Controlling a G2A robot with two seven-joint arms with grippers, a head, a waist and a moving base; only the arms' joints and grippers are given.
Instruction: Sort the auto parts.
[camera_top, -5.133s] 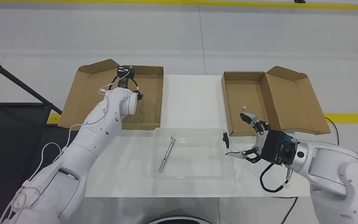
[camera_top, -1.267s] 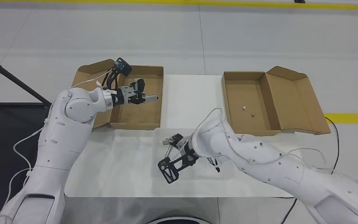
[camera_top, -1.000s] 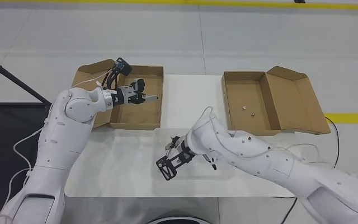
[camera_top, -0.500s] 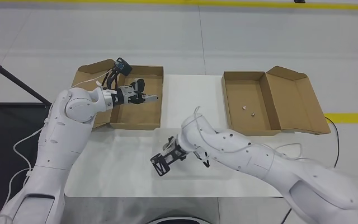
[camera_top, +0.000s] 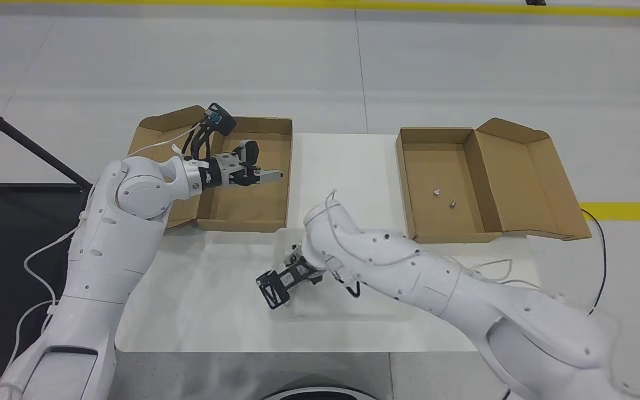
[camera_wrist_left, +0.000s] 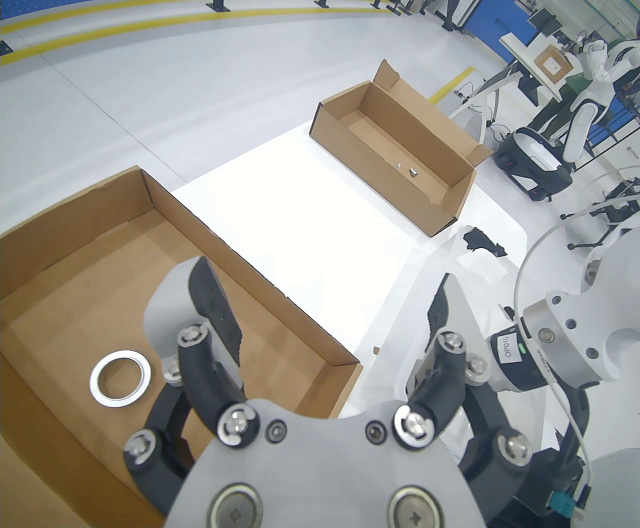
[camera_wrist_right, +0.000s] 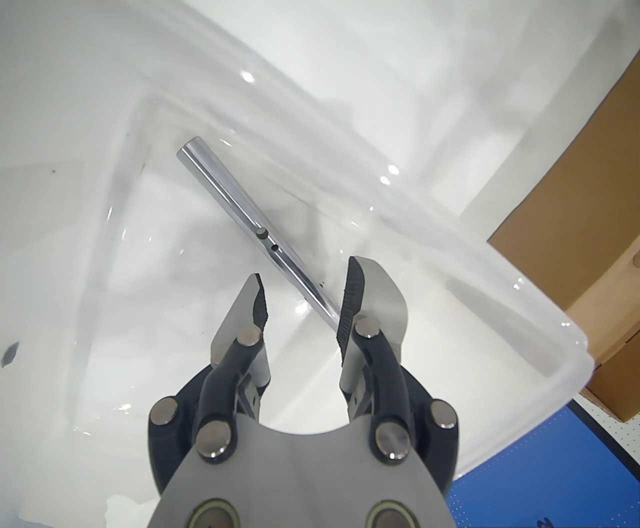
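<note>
Right arm (camera_top: 400, 270) stretches across the front of the table (camera_top: 340, 170); from the top view it covers most of the clear tray (camera_wrist_right: 430, 210).

Right gripper (camera_wrist_right: 305, 300) is down inside the tray, at the end nearest the left box (camera_top: 245, 205). Jaws are partly open and grip nothing.

Metal rod (camera_wrist_right: 240, 210) lies flat on the tray floor.
- Its near end runs in between the fingers (camera_wrist_right: 355, 295) and passes behind one pad. Contact there: can't tell.
- The rest of it sticks out ahead of the gripper toward a tray corner.
- The tray's clear wall stands between the rod and the left box, whose corner sits just outside the tray rim.

Left gripper (camera_wrist_left: 330, 320) is spread wide and has hold of nothing. It hangs over the left box, both fingers above the box floor. The right arm's wrist is close in front of it.

Containers:
- Left box: flaps open, one flat metal ring (camera_wrist_left: 120, 377) on the floor, near the left gripper.
- Right box (camera_top: 440, 215): at the table's other side, lid flap folded outward. Two small metal parts (camera_top: 436, 190) lie close together on its floor, well apart from both grippers.
- Tray: the rod.
</note>
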